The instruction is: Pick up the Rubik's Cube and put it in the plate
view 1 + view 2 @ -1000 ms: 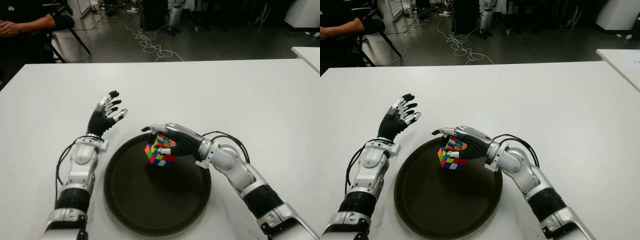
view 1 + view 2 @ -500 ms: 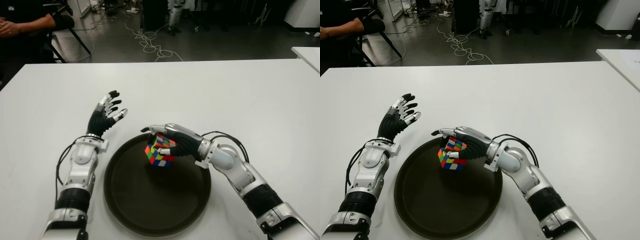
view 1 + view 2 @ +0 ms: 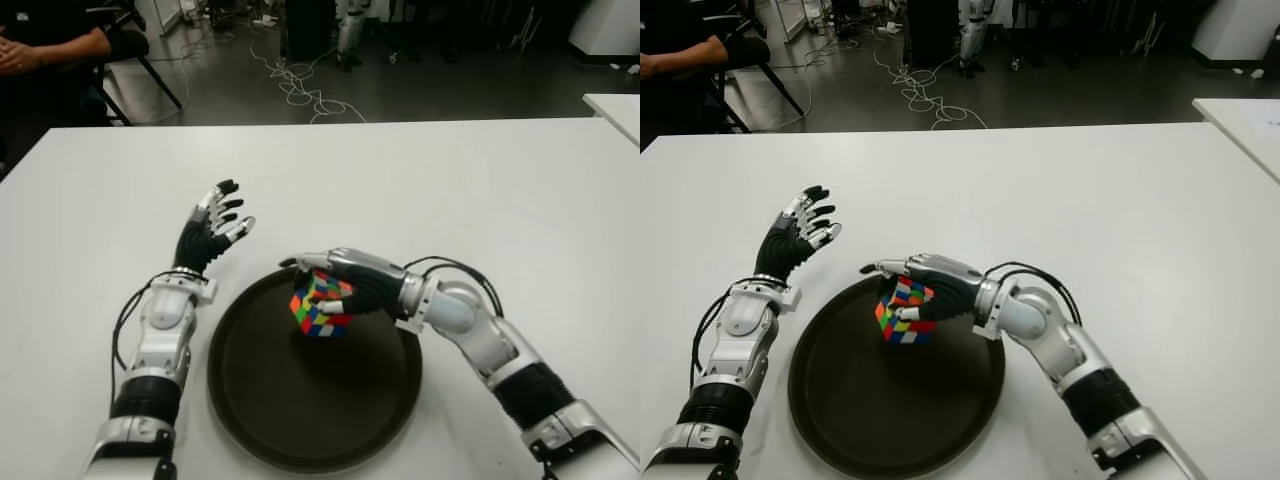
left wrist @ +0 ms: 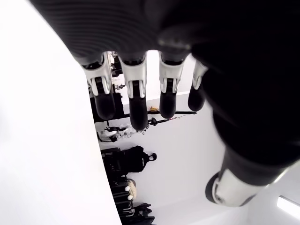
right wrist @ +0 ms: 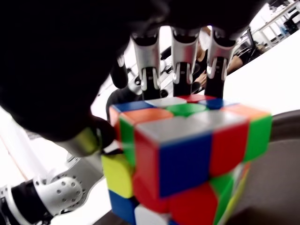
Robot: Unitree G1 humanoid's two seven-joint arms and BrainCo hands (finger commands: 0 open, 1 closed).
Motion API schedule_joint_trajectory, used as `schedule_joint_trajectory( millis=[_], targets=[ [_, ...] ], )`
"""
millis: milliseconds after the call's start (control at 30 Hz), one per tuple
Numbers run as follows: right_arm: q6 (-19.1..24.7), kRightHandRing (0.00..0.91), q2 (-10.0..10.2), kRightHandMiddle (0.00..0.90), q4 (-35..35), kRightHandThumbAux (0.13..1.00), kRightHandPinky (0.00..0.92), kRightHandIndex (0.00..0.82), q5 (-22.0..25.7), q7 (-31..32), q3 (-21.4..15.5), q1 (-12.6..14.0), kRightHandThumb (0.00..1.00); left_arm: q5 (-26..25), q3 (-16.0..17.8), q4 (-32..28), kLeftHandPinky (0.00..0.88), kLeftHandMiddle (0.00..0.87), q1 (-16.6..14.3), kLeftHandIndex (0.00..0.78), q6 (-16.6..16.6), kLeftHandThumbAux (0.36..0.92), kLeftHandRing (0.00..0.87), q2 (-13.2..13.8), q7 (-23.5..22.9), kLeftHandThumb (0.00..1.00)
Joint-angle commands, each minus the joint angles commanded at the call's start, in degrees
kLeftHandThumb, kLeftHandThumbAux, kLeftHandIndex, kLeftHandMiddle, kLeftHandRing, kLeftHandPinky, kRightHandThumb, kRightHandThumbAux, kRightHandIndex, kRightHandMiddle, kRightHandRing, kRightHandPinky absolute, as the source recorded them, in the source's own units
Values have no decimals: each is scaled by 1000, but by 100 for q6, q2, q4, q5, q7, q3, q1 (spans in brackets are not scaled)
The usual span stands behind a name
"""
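The right hand is gripping the cube, its fingers curling over the top face and the thumb pressing one side. The cube is sitting tilted over the far part of the plate, inside the rim; whether its lower corner is touching the plate floor cannot be told. Its stickers are showing a scramble of red, blue, green, yellow, orange and white. No logo or lettering is showing on the cube, the plate or the hands.

The plate is a dark, round, shallow dish lying on the white table close to the robot. The right forearm is reaching in from the right across the plate's rim, with black cables looping at the wrist.

The left hand is showing just beyond the plate's left edge, raised with the palm turned inward. Its fingers are spreading wide and holding nothing.

Past the table's far edge, cables are trailing across a dark floor. At the far left a person's arm is showing beside a black chair. A second white table's corner is showing at the right.
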Motion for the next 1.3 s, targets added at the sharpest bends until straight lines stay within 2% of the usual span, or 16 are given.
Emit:
schedule_joint_trajectory(
  millis=[100,267,767,933,1100,1200,1300],
  targets=[
    [74,2,-107,2,-78,493,3,1,-2,286,64,-42,2,-32,0,-21,147,126,1,84,8,747,135,-9,-36,171],
    [73,0,-144,0,-83,415,0,0,-7,426,85,-75,0,-98,15,-8,133,123,-9,83,1,753,126,-18,-103,171],
    [-355,0,-73,0,148,308,0,0,-68,-56,-32,-71,0,-176,-14,-168,93,113,-2,78,152,758,100,-33,-233,116],
    [-482,0,0,0,273,300,0,0,149,-236,-220,-166,0,-159,-18,-218,93,116,-16,77,237,758,104,-46,-167,115],
    [-430,0,-46,0,259,334,0,0,425,-288,-518,-256,0,-97,-24,-215,102,124,-25,83,277,750,114,-45,-60,122],
    [-258,0,-124,0,153,363,0,0,674,-220,-752,-283,0,-64,-33,-201,111,127,-32,89,292,746,121,-35,-16,128],
    [407,0,139,1,-69,414,6,0,1136,-482,-1179,-159,0,-36,-32,-151,121,137,-54,96,248,748,130,-39,32,140]
  ],
)
